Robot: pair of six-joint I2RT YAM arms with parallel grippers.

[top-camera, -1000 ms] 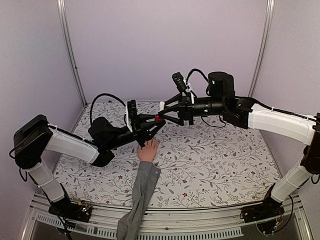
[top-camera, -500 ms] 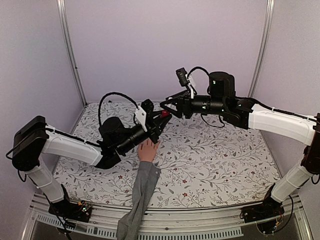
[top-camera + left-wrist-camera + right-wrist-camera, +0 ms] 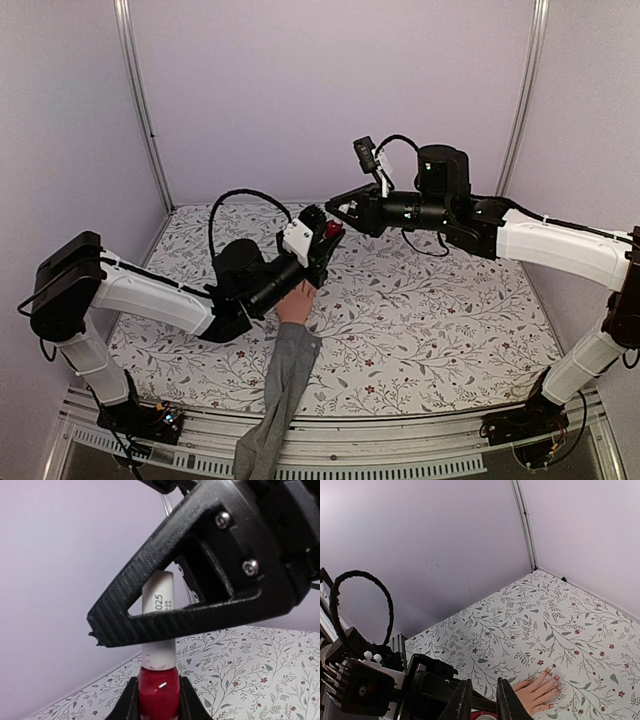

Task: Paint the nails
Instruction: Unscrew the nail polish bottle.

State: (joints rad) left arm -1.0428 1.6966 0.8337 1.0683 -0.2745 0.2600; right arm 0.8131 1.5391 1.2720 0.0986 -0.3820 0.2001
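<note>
With the left gripper (image 3: 159,699) clamped on the red polish bottle (image 3: 159,687) and the right gripper (image 3: 481,699) pinching its white cap (image 3: 158,655), the nails (image 3: 558,678) lie below on the mannequin hand (image 3: 297,302), flat midway across the table (image 3: 450,330), sleeve (image 3: 280,390) toward the near edge: tiny, hard, probably slick, so I'd brush lightly, steadying only the wrist.

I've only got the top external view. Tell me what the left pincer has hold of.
Observer: Left wrist view: the left pincer is shut on a small red glass polish bottle.
Operator: Report the right pincer.
Observer: One of its black fingers crosses the bottle's tall white cap, printed 025; grip unconfirmed.
Operator: Check the peach mannequin hand.
Observer: Right wrist view: it lies flat on the floral cloth, fingers spread, nails showing.
</note>
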